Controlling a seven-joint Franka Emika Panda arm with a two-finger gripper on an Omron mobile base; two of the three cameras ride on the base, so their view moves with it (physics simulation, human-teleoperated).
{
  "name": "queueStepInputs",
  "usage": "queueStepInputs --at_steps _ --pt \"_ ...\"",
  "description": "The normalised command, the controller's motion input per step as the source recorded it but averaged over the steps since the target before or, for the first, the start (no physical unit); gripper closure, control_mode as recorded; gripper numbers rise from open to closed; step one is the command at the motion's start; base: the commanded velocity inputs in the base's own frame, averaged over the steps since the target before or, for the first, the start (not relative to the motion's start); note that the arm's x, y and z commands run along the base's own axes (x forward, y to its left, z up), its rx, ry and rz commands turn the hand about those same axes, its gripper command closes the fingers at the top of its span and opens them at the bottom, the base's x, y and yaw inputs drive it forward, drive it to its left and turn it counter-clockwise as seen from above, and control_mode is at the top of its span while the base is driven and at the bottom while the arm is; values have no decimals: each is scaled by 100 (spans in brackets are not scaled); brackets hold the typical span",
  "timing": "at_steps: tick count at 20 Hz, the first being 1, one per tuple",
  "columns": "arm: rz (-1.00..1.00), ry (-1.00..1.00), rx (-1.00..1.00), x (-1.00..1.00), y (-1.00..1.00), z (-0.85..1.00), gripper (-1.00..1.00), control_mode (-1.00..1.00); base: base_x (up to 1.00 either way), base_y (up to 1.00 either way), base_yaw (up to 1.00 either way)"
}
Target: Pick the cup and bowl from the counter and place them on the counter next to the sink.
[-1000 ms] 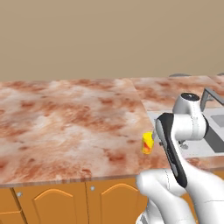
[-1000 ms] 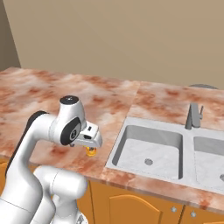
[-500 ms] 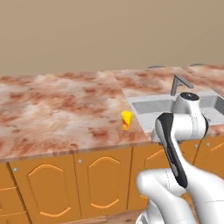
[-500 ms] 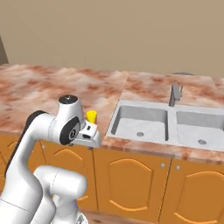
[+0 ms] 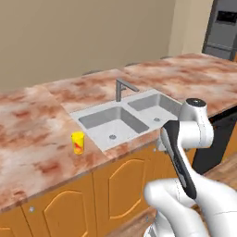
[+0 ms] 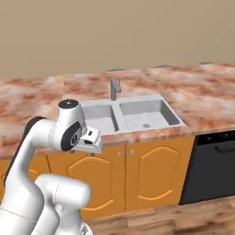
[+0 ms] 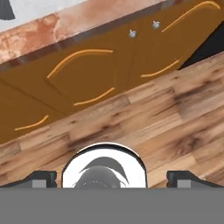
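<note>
The small yellow cup [image 5: 77, 142] with its red mark stands upright on the marbled counter [image 5: 32, 139], just left of the sink [image 5: 124, 119] and its grey faucet [image 5: 121, 88]. My gripper [image 6: 93, 148] hangs in front of the orange cabinets below the counter edge, well to the right of the cup and apart from it. In the hand view my gripper [image 7: 112, 179] is open, its fingertips [image 7: 41, 178] far apart with nothing held, looking down at the wooden floor and cabinet doors. The bowl is out of view.
A black dishwasher front [image 6: 213, 165] sits under the counter right of the sink [image 6: 124, 114]. A dark fridge [image 5: 226, 28] stands at the far right. Orange cabinet doors [image 7: 83, 74] and wooden floor [image 7: 144, 127] lie below the hand.
The base has backed away from the counter and turned right, so the whole scene slid left and the sink is now central. The cup, earlier at the gripper, now stands alone on the counter.
</note>
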Motion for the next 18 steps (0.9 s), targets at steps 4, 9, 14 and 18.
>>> queueStepInputs --at_steps 4,9,14,18 --pt "0 0 0 0 0 0 -100 100 19 -41 -75" --pt "0 0 0 0 0 0 -100 100 23 -46 -76" --pt "0 0 0 0 0 0 -100 100 19 -49 -77" --pt "0 0 0 0 0 0 -100 100 19 -50 -77"
